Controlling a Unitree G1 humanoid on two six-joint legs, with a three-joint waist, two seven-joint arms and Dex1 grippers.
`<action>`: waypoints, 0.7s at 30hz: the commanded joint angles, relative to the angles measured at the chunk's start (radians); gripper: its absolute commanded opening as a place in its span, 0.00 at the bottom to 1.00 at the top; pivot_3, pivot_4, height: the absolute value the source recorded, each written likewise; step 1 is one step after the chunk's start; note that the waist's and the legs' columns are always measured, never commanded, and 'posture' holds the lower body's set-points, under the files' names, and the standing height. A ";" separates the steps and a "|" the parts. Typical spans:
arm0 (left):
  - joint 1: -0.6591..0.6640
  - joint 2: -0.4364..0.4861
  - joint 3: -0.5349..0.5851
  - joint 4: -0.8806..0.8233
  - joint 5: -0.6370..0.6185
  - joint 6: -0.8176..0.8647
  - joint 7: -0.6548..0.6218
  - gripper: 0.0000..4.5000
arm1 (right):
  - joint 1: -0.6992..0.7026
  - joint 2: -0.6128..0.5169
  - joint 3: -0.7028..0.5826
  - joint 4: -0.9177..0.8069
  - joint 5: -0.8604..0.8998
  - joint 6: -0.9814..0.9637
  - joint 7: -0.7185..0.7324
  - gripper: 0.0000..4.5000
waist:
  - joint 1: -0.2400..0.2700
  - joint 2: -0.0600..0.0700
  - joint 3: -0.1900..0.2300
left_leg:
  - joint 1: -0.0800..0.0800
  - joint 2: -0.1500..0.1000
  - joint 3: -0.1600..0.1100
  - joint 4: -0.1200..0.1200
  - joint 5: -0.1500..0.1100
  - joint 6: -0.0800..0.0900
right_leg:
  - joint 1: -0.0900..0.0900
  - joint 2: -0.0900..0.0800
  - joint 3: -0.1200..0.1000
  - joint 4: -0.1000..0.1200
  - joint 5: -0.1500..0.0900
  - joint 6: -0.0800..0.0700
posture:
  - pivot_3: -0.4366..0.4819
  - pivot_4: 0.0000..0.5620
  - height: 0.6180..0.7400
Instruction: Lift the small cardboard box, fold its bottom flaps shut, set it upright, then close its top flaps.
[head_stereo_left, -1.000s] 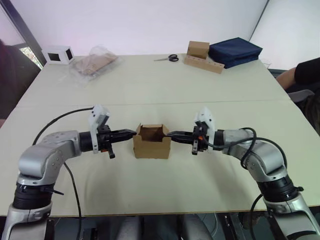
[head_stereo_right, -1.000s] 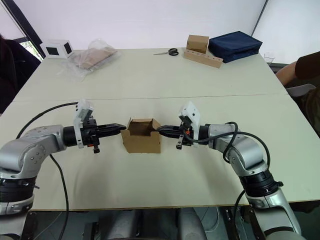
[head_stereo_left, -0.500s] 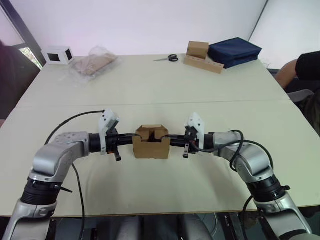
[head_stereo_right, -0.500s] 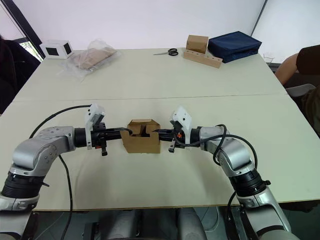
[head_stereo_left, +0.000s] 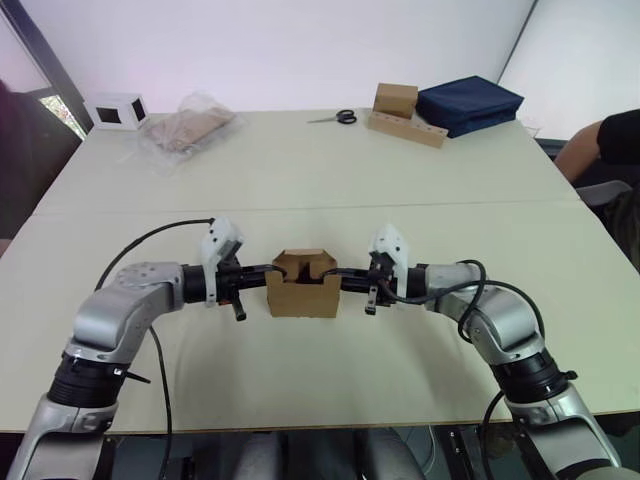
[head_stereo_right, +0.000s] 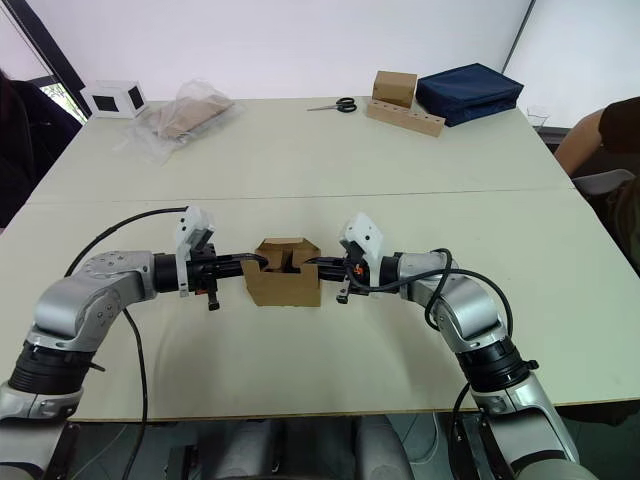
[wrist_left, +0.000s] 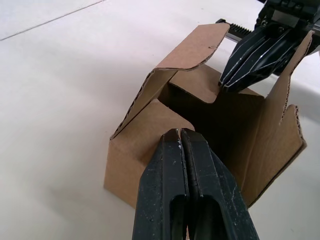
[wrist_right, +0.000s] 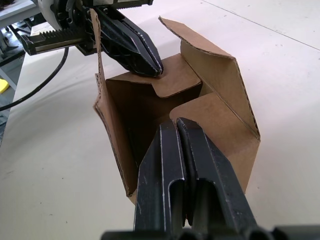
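The small cardboard box (head_stereo_left: 303, 284) sits upright mid-table. Left gripper (wrist_left: 180, 137) and right gripper (wrist_right: 176, 125), both pinched shut and empty, press its side flaps inward. Scissors (head_stereo_left: 337, 117), a navy bag (head_stereo_left: 470, 103), well behind.

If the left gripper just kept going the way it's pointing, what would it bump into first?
Its tip already rests on a side flap of the small cardboard box. Pushing on, the left gripper would likely meet the right gripper pressing the opposite flap.

The pale table (head_stereo_left: 300, 180) carries the small cardboard box (head_stereo_left: 303, 287), scissors (head_stereo_left: 338, 117), a blue bag (head_stereo_left: 470, 103) and a white cube (head_stereo_left: 118, 110).
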 joint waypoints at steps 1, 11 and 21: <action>0.020 0.003 -0.023 0.009 0.035 -0.006 0.015 0.01 | -0.006 -0.006 -0.011 0.006 -0.012 0.012 0.000 0.00 | 0.000 0.000 0.000 | 0.000 0.000 0.000 0.000 0.000 0.000 | 0.000 0.000 0.000 0.000 0.000 0.000 | 0.48 0.27 1.00; 0.040 0.021 -0.067 0.006 0.078 -0.028 0.003 0.01 | -0.020 -0.026 0.031 0.021 -0.069 0.010 0.018 0.00 | 0.000 0.002 -0.003 | 0.002 0.000 0.000 0.000 0.000 0.000 | 0.002 0.000 0.000 0.000 0.000 0.000 | 0.48 0.27 1.00; 0.014 0.051 -0.141 0.011 0.188 -0.056 0.018 0.01 | -0.049 -0.057 0.056 -0.018 -0.105 0.060 0.030 0.00 | 0.003 0.006 -0.010 | 0.016 0.000 0.000 -0.004 -0.001 0.002 | 0.016 0.000 0.000 -0.005 0.000 0.000 | 0.48 0.27 1.00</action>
